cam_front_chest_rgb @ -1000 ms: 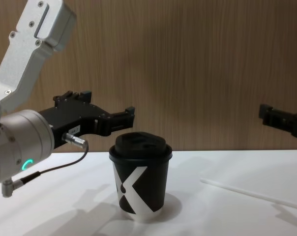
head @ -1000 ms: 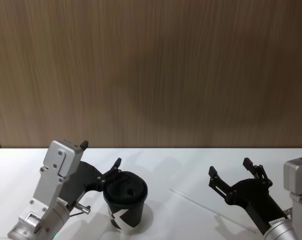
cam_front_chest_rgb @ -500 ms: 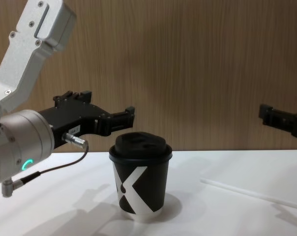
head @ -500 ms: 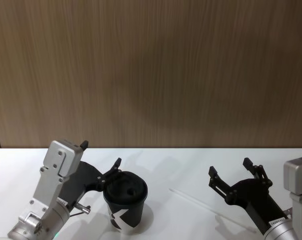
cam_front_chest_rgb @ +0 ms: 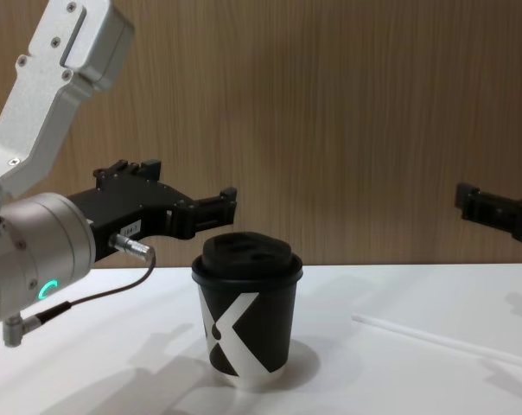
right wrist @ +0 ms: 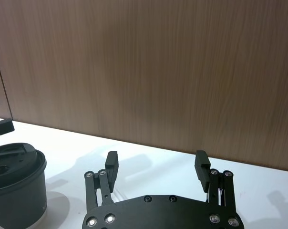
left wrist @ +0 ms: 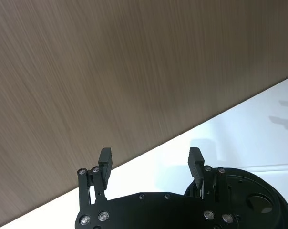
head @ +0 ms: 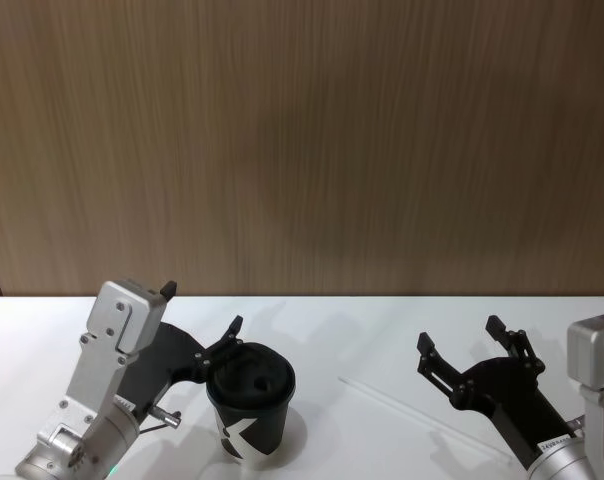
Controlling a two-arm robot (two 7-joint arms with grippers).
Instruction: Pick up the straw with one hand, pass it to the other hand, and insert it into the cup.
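The black cup [head: 250, 402] with a white X mark and a domed lid stands upright on the white table [head: 332, 325]; it also appears as the cup [cam_front_chest_rgb: 246, 322] in the chest view. The thin white straw [head: 382, 397] lies flat on the table to the cup's right, also seen as the straw [cam_front_chest_rgb: 442, 341]. My left gripper [head: 202, 307] hovers open just behind the cup's lid, empty, with a green ring glowing on its wrist [cam_front_chest_rgb: 45, 290]. My right gripper [head: 460, 335] hangs open and empty to the right of the straw. In the wrist views the left gripper [left wrist: 150, 157] and the right gripper [right wrist: 156, 162] both show spread fingers.
A brown wood-grain wall [head: 302, 150] closes off the back of the table. A grey cable with a silver plug [cam_front_chest_rgb: 131, 245] hangs from my left wrist, close to the cup's left side.
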